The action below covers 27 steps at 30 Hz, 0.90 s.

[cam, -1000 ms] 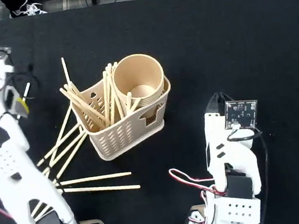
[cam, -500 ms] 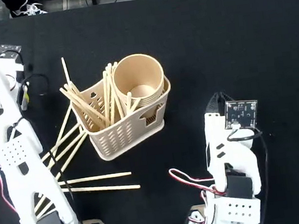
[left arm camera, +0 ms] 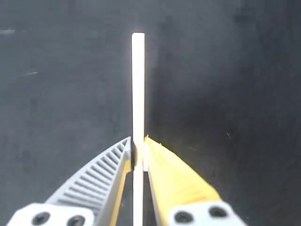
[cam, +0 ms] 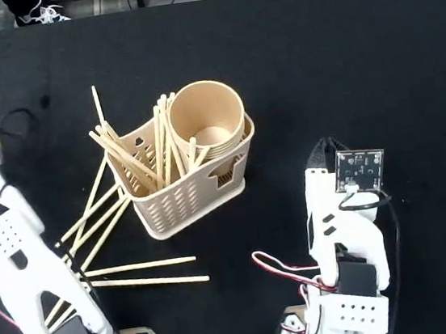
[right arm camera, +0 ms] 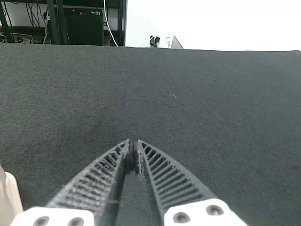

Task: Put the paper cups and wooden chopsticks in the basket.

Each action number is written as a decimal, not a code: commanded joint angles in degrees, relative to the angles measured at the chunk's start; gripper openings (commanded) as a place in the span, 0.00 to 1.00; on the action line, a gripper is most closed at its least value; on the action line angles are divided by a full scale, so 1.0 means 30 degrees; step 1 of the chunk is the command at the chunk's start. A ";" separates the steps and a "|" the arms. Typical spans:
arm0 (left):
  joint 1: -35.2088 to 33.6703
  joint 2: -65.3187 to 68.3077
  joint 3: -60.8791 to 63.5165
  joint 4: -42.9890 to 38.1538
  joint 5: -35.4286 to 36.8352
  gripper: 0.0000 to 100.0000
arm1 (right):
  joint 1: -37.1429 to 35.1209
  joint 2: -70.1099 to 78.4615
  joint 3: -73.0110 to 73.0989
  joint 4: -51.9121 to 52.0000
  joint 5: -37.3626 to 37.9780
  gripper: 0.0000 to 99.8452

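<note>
Status: part done, by my est.

Containers: the basket [cam: 190,199] sits mid-worktop. Paper cups [cam: 207,113] are nested and upright in its 2 o'clock end, so the cup part looks complete. A bundle of chopsticks [cam: 162,146] stands in the other section, leaning toward 10–11 o'clock, tips over the rim.

Left to do: a fan of loose chopsticks [cam: 91,220] lies on the worktop [cam: 355,53] at 8 o'clock of the basket, upper ends close against its wall. A pair [cam: 141,266] lies near-parallel at 6–7 o'clock.

My left gripper [left arm camera: 138,148] is clamped on one chopstick [left arm camera: 138,84], which runs straight out past the tips over bare cloth. That arm is at the far 9 o'clock edge, well apart from the basket. My right gripper [right arm camera: 133,147] has jaws together w/ nothing held, parked at 4 o'clock of the basket.
</note>
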 commanded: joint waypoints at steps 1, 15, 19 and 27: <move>-0.1421 -0.2930 -0.0630 0.0176 0.4220 0.03 | 0.0117 -0.0864 -0.0190 -0.0088 0.0176 0.01; -0.1480 -1.3040 1.4520 0.0117 0.3282 0.03 | 0.0059 -0.0864 -0.0132 -0.0117 0.0176 0.01; -0.0718 -1.7289 1.7890 0.0059 0.3223 0.03 | 0.0059 -0.0864 -0.0132 -0.0117 0.0176 0.01; 0.0484 -2.4996 2.5245 -0.2549 0.3223 0.03 | 0.0059 -0.0864 -0.0132 -0.0117 0.0176 0.01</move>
